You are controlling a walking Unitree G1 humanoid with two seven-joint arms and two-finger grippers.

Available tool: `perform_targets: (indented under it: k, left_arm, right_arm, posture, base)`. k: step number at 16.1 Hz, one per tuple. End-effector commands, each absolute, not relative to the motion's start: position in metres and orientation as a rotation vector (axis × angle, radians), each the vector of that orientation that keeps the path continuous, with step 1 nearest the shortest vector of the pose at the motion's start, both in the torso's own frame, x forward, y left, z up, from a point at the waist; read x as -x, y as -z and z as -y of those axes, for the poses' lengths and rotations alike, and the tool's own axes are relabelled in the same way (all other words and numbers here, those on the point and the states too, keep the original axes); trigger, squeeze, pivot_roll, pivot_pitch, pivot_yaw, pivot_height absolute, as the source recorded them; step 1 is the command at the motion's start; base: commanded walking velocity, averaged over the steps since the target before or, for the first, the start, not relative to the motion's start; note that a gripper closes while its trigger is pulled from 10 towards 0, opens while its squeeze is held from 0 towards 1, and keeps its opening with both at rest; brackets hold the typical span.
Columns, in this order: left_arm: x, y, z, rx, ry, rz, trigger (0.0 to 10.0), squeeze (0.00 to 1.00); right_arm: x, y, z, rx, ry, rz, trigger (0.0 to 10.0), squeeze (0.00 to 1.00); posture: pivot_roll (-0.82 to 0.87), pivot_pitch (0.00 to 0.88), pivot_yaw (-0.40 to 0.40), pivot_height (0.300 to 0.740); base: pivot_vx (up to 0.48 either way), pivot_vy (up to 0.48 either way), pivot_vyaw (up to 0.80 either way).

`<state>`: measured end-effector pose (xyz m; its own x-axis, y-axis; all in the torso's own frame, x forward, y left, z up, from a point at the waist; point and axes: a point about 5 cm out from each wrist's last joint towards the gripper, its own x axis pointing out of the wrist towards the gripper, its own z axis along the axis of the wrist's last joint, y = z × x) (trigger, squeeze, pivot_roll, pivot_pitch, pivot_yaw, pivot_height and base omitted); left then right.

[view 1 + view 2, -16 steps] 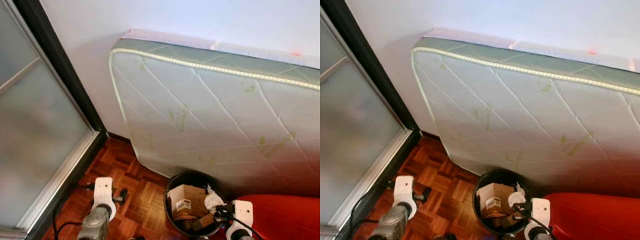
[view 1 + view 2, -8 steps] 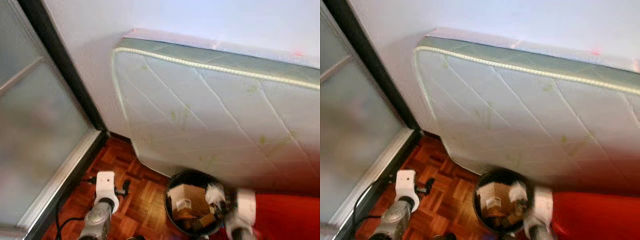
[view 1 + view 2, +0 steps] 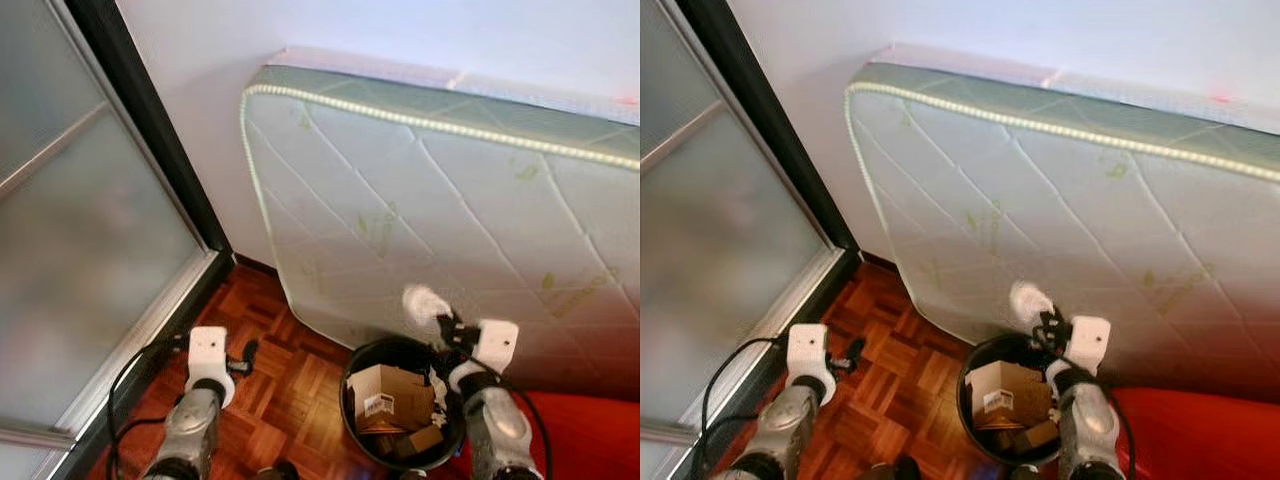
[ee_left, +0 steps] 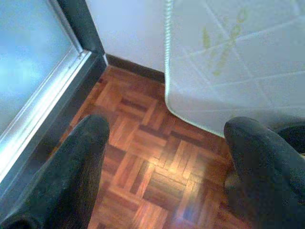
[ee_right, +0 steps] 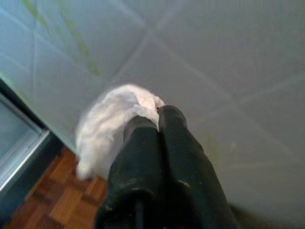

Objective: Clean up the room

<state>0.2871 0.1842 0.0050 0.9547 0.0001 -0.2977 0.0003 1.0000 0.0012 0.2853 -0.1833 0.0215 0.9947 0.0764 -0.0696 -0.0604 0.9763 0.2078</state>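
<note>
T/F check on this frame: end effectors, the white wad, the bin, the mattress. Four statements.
1. The right end effector is shut on a white paper wad. True.
2. The black bin holds no items. False: a cardboard box sits in it.
3. The left end effector is open over the parquet floor. True.
4. The mattress lies flat on the floor. False: it stands on edge against the wall.

Quilted mattress [image 3: 450, 210] upright against the wall, frosted sliding door [image 3: 70, 250] alongside, parquet floor [image 3: 270, 370].
</note>
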Motion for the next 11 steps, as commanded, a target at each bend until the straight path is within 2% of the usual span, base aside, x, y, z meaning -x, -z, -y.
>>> perform_targets:
  k: [1,4,8,11]
  left_arm:
    - [-0.285,-0.004,-0.189,0.006,-0.020,-0.300,10.0,0.00]
    - [-0.289,-0.008,-0.187,0.009,-0.012,-0.283,10.0,0.00]
    - [-0.291,-0.010,-0.186,0.013,-0.009,-0.274,10.0,0.00]
    - [-0.290,-0.009,-0.185,0.014,-0.008,-0.278,10.0,0.00]
  right_arm:
    - [-0.281,-0.017,0.181,-0.217,-0.066,-0.093,10.0,0.00]
    - [-0.280,-0.017,0.180,-0.189,-0.061,-0.094,10.0,0.00]
    - [-0.283,-0.013,0.190,-0.133,0.049,-0.163,10.0,0.00]
    - [-0.283,-0.013,0.191,-0.124,0.061,-0.176,10.0,0.00]
  posture:
    - [-0.07,0.185,0.079,0.740]
    - [-0.07,0.192,0.080,0.740]
    - [-0.06,0.201,0.078,0.740]
    - [-0.06,0.202,0.077,0.710]
  base:
    - [0.000,0.000,0.00]
    - [0.000,0.000,0.00]
    - [0.000,0.000,0.00]
    - [0.000,0.000,0.00]
